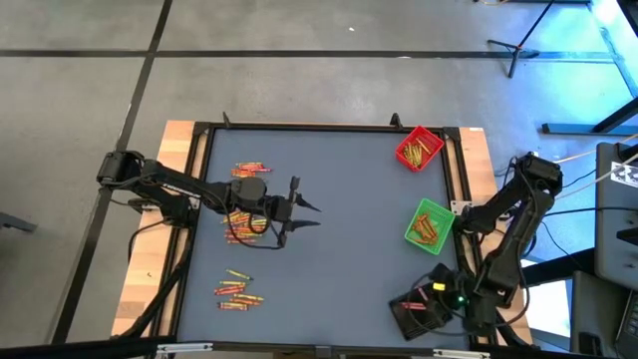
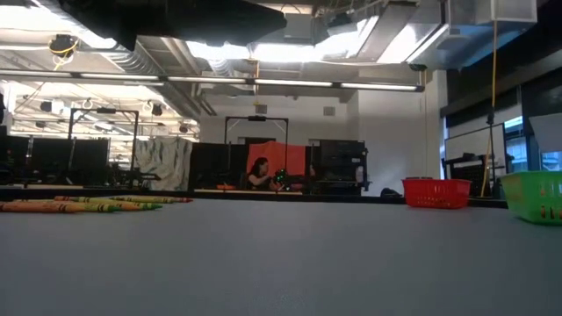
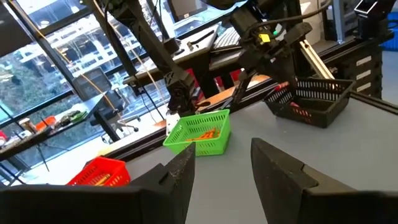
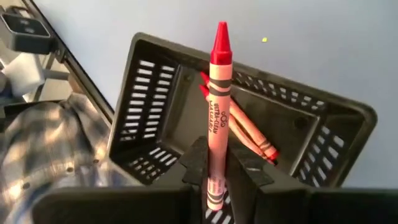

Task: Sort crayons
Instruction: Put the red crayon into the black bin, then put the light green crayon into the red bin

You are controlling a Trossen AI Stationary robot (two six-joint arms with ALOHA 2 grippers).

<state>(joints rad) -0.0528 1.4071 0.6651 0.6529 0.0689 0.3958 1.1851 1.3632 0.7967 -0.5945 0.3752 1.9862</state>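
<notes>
I see the grey table [image 1: 339, 249] with crayons [image 1: 239, 289] in loose heaps on its left half. The black tray [image 4: 249, 124] sits at the near right corner, two red crayons inside. My left gripper [image 1: 304, 214] hovers mid-table, fingers [image 3: 280, 174] spread apart with nothing between them. My right gripper [image 4: 214, 171] is above the black tray — clamped on a red crayon [image 4: 217, 106] held crosswise.
</notes>
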